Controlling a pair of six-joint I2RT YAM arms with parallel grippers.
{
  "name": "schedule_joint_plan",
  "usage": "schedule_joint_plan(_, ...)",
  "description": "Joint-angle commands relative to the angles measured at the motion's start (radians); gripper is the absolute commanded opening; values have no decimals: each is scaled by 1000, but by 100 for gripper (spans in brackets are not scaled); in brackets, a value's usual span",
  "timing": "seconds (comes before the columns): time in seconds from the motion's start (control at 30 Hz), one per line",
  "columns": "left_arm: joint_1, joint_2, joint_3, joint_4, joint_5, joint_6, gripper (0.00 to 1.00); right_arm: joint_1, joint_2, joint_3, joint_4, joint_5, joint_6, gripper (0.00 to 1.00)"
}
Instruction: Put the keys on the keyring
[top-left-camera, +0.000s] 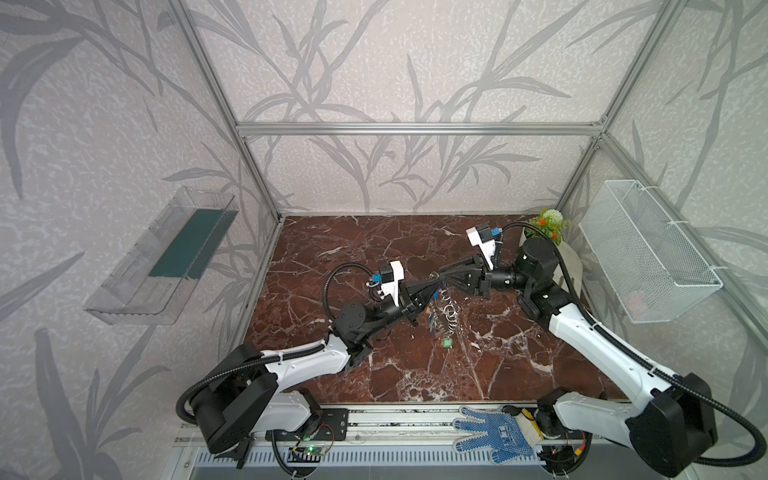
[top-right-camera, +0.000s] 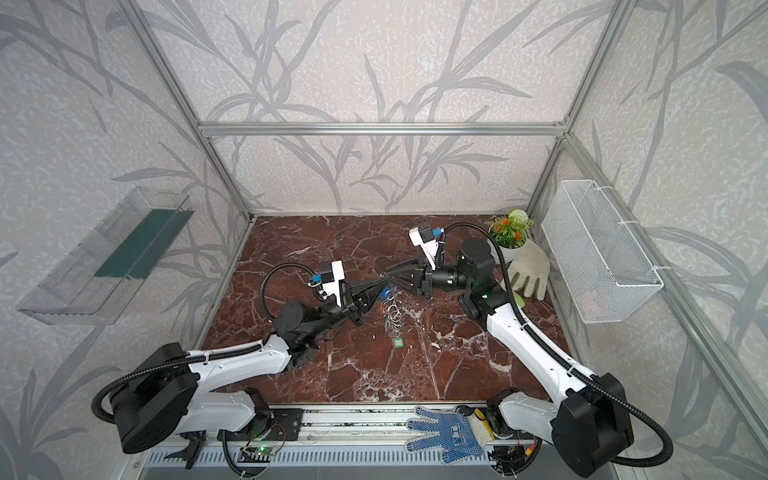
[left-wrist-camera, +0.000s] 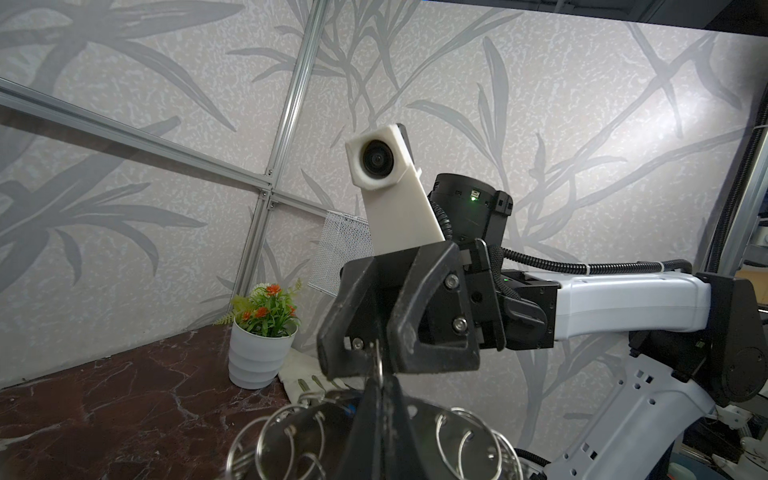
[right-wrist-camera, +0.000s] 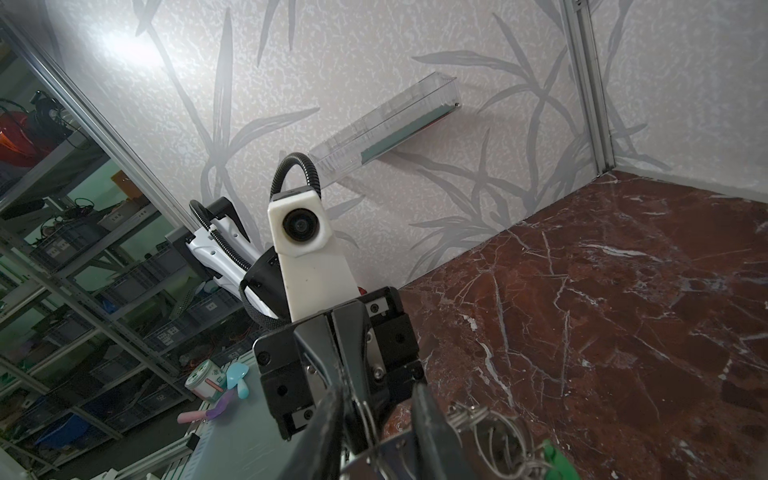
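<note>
1. Here's your keyring (top-left-camera: 448, 305): a flat grey metal disc rimmed with thin wire split rings. It is up off the desk, over its middle, caught between both grippers.
2. Its long run drops from the gripper tips toward the desk. In both top views that reads as a line of shiny loops trailing toward the near edge.
3. The keys (top-left-camera: 433, 322) dangle along that line, small silver blades with oblong plastic tags. Blue ones sit up high, and a green tag (top-right-camera: 398, 343) hangs at the very bottom end. Whether that tag touches the desk, you cannot tell.
4. Your left gripper (top-left-camera: 432, 287) is clenched on the disc's rim. In the left wrist view its black fingers (left-wrist-camera: 382, 432) meet as one wedge, with flat metal and rings spreading either side.
5. Your right gripper (left-wrist-camera: 365, 365) comes in nose to nose with it. Its jaws are parted wider than the thin wire loop sitting in the gap.
6. Beneath, the desk (top-left-camera: 374, 353) is glossy red-brown marble veined in white.
7. In the far right corner stands a potted plant (top-left-camera: 548, 226), green leaves and orange flowers in a ribbed white pot. A white glove (top-right-camera: 528, 266) lies beside it.
8. A blue-dotted knit glove (top-left-camera: 494, 432) lies on the front rail. A white wire-mesh basket (top-left-camera: 648, 249) hangs on the right wall, and a clear plastic tray (top-left-camera: 166, 257) on the left wall.
</note>
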Motion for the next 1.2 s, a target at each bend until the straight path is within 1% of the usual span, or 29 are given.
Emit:
schedule_joint_plan(0.0,-3,-21,2,110,1,-14,0,1,-20,-20,51,-24,7,26)
schedule_joint_plan(0.1,-4,-21,1,110,0,-12,0,1,-23,-28,51,-23,8,24)
schedule_joint_plan(0.2,-4,-26,-2,111,-2,-11,0,0,-25,-37,53,-22,8,19)
schedule_joint_plan(0.33,-3,-31,-5,111,-7,-8,0,0,-25,-48,57,-21,10,18)
schedule_joint_plan(0.5,-3,-32,-5,111,-8,-5,0,-14,-25,-66,111,-34,49,25)
schedule_joint_plan(0.67,-4,-32,-4,111,-6,-5,0,-22,-25,-70,127,-44,62,26)
schedule_joint_plan(0.9,-3,-26,-1,111,-7,-6,0,-22,-21,-84,155,-56,80,17)
schedule_joint_plan(1.03,-3,-23,-2,111,-14,-7,0,-22,-21,-86,154,-60,81,9)
schedule_joint_plan(1.13,-3,-24,-4,112,-28,-12,0,-22,-25,-93,153,-57,82,0)
schedule_joint_plan(1.17,-3,-25,-5,112,-33,-13,0,-22,-26,-93,150,-57,80,0)
